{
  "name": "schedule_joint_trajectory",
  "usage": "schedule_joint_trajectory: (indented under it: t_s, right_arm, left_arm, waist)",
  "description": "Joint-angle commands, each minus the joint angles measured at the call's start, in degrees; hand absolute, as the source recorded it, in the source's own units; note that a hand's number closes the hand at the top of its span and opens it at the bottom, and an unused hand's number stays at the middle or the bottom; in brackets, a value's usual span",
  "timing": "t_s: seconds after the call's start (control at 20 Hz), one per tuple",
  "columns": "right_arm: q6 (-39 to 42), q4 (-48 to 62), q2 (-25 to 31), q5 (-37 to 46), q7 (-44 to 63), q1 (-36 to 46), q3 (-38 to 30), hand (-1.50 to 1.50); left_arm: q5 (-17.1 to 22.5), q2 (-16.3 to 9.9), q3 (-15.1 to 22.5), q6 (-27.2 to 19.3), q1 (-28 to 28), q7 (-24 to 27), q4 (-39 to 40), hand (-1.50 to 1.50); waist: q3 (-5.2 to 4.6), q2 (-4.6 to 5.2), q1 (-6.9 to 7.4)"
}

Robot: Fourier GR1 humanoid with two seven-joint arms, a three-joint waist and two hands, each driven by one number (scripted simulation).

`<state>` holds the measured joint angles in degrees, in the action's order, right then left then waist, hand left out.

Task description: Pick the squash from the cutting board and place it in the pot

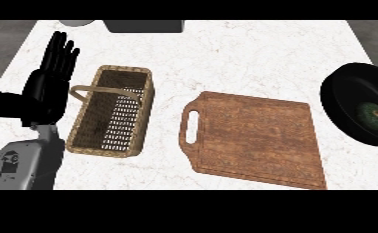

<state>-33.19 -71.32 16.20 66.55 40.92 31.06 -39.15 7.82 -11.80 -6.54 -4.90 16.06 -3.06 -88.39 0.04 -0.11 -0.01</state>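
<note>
Head view: squash (367, 111) lies in the pot (339, 89), right of the bare cutting board (255, 139); task apparently done, so my left hand (50, 79) rests, fingers straight.

No readable text, label, brand, number or sign is to be found on anything in the head view. A small dark mark is seen on the grey forearm (21, 163) at the lower left, but it cannot be made out as letters or figures.
</note>
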Motion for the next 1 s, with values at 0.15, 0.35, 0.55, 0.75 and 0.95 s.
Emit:
schedule_joint_trajectory:
  t_s: [0.15, 0.35, 0.55, 0.75, 0.95]
  right_arm:
    - [-8.16, -12.95, -4.30, -7.38, -1.10, -5.95, -1.05, -1.50]
    - [-7.68, -24.47, -5.64, -11.74, -3.39, -15.12, -1.70, -1.50]
    - [-9.58, -27.12, -3.98, -17.91, -6.60, -20.12, -3.08, -1.50]
    - [-11.24, -38.33, -10.98, -26.27, -11.54, -33.10, -3.53, -1.50]
    - [-6.86, -46.97, -11.22, -28.48, -8.19, -38.57, -6.45, -1.50]
  left_arm:
    - [-0.35, 0.58, 0.35, 0.71, -3.04, 1.51, -0.67, 0.00]
    - [0.61, -0.25, -1.21, 0.40, 0.29, -0.69, 0.59, 0.00]
    - [-0.23, 0.88, -0.82, -1.01, 3.32, -1.39, 2.56, 0.00]
    - [-2.41, 2.21, 1.33, -1.56, -0.73, 0.33, -0.28, 0.00]
    - [-0.71, 1.21, -0.05, -0.54, 0.44, -2.00, -0.95, 0.00]
  waist:
    - [-0.05, -0.11, -0.41]
    - [-0.06, -0.15, -1.12]
    - [-0.03, 0.02, -0.71]
    - [0.00, -0.09, -1.03]
    - [-0.02, -0.06, -0.75]
